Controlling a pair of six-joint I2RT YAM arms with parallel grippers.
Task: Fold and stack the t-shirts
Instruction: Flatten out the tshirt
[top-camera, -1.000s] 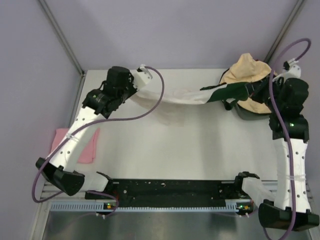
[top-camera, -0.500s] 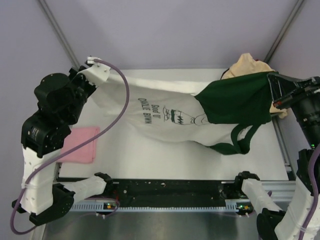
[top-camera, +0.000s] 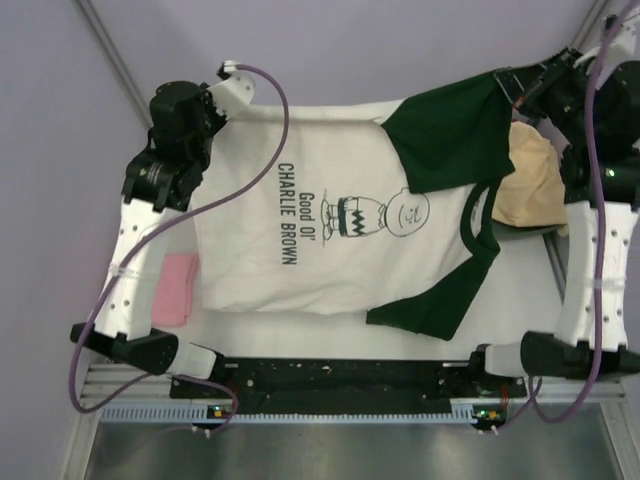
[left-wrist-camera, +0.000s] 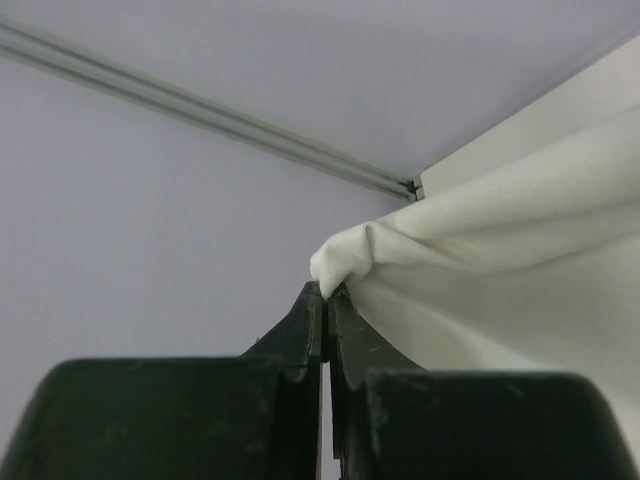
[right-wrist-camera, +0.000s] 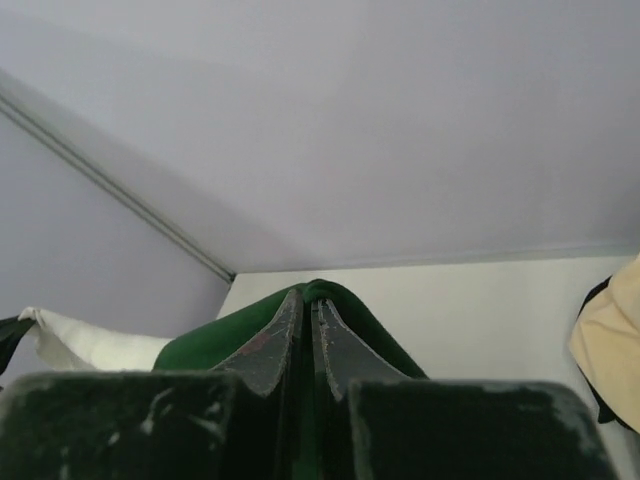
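- The white t-shirt (top-camera: 330, 240) is held stretched in the air above the middle of the table (top-camera: 520, 300), its print showing from above. Its hem is toward the left and its collar toward the right, so the lettering reads sideways from the near edge.
- The left fingers (left-wrist-camera: 312, 315) are pressed together on a small pinch of white cloth at the far-left hem corner. Holding a corner rather than the middle of the edge lets the hem hang straight instead of bunching.
- The right fingers (right-wrist-camera: 293, 318) are clamped on the dark green sleeve (top-camera: 440, 130) at the far right, with green cloth humped over their tips.
- With the two grips well apart along the far edge, that edge is pulled into a nearly straight line. This looks meant to flatten the body before any fold is made.
- The near green sleeve (top-camera: 430, 300) trails loose at the near right and is held by nothing. It will likely need smoothing or tucking in.
- The held green sleeve hangs in the air and partly hides the yellow-tan t-shirt (top-camera: 530, 185), which is crumpled at the far right, apparently waiting its turn.
- The pink t-shirt (top-camera: 178, 288) lies at the near left, partly hidden under the left arm and just beside the white hem. It seems to be parked out of the working area.
- My judgement is that the spreading step is nearly done and no fold has been made yet.
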